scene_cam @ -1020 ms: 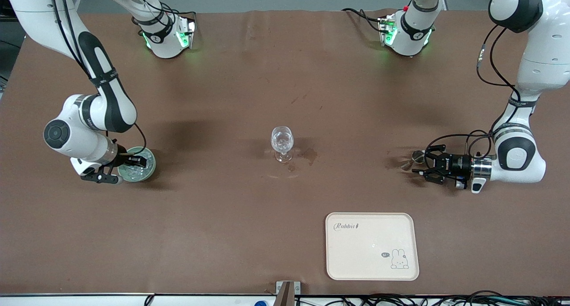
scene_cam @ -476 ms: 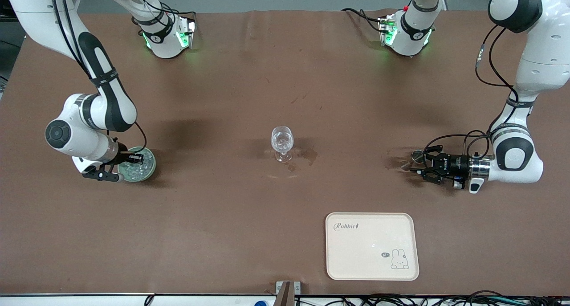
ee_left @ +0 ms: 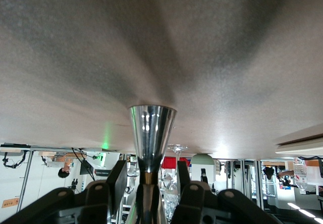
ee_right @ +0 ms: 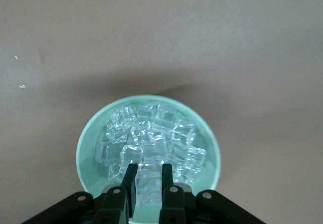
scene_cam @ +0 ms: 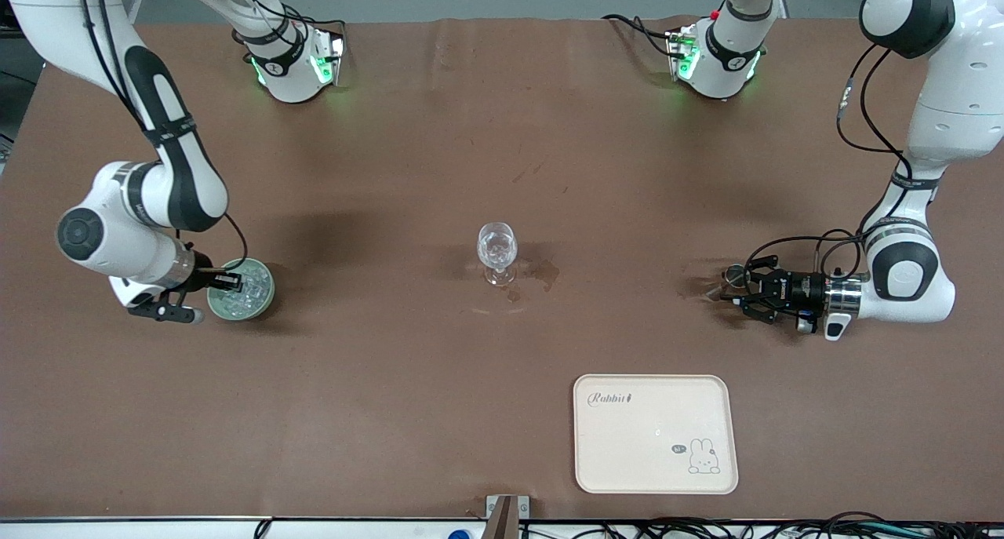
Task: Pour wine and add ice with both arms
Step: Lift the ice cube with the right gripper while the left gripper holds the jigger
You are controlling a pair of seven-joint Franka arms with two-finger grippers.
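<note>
Left gripper (scene_cam: 741,292): we see it level and low over the table toward the left arm's end, its fingers (ee_left: 120,176) parted on either side of the jigger's waist. A gap shows on each side, so we judge this is no grip yet.
Jigger (ee_left: 151,128): it stands upright on the table between those fingers, long axis vertical, mouth up. We make out no wine in it.
Right gripper (ee_right: 149,168): it is rising over the pale green bowl (scene_cam: 267,284) toward the right arm's end, closed on one chunk of ice.
Ice (ee_right: 151,138): clear cubes are heaped in the bowl, and the pinched chunk is lifted clear of the heap.
Stemmed glass (scene_cam: 497,253): it is upright at mid-table. In the front view, the bowl sits at its 9 o'clock and the jigger at its 3 o'clock, both well apart from it and about equally far.
Coming move, as we judge it: each load must travel inward to the glass, the ice toward 3 o'clock and the jigger toward 9.
Surface: the brown table (scene_cam: 392,382) is flat and lightly stained near the glass. A cream rabbit tray (scene_cam: 627,453) lies at the glass's 5 o'clock, nearer the front camera.
Room: the left wrist view shows lab racks and lights past the table's edge.
</note>
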